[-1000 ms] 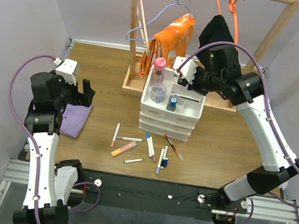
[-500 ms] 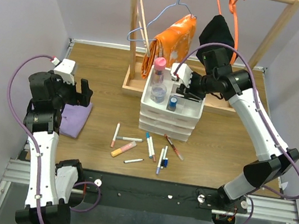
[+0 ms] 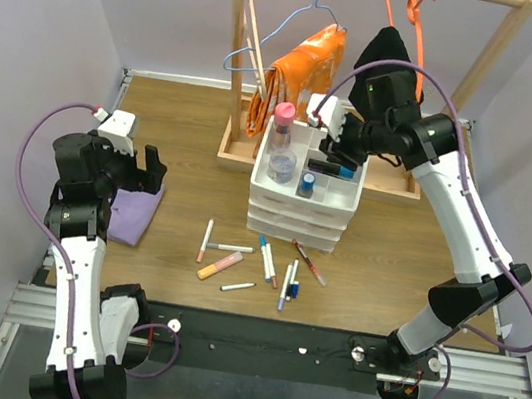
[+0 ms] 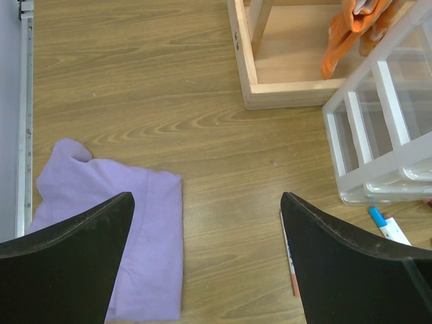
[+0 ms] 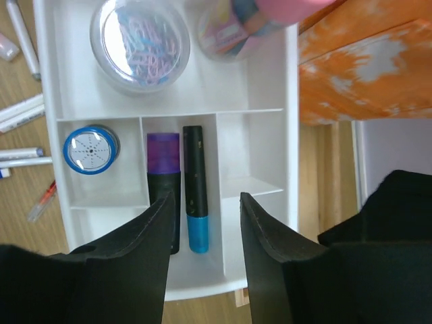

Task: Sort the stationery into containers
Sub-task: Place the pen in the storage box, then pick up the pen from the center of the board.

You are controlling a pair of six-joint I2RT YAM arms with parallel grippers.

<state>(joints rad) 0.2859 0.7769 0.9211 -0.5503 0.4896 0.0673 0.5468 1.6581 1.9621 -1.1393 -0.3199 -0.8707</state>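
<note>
Right wrist view: the right gripper [image 5: 204, 202] hangs over the white plastic divided tray [image 5: 256, 148], its fingers parted on either side of a black marker with a blue cap [image 5: 194, 182]. The marker lies lengthwise in the middle narrow compartment and appears to lie free of both fingers, with its sides in plain view between their tips. Touching it on one side in the same compartment is a black marker with a purple cap [image 5: 163, 162]. The next small compartment holds a blue-capped round bottle [image 5: 91, 149]. The long compartment holds a clear round tub of coloured paper clips [image 5: 140, 42] and a pink-capped bottle [image 5: 236, 27].

In the top external view the tray tops a small white drawer unit [image 3: 298, 220] near the middle of the brown wooden tabletop [image 3: 195, 138]. A scatter of loose thin pens [image 3: 256, 264] lies between the unit and the near edge of the tabletop. Their exact number is hard to tell.

The left gripper [image 4: 206, 199] is spread wide and empty near the left edge of the tabletop, above a crumpled purple cloth [image 4: 155, 223].
</note>
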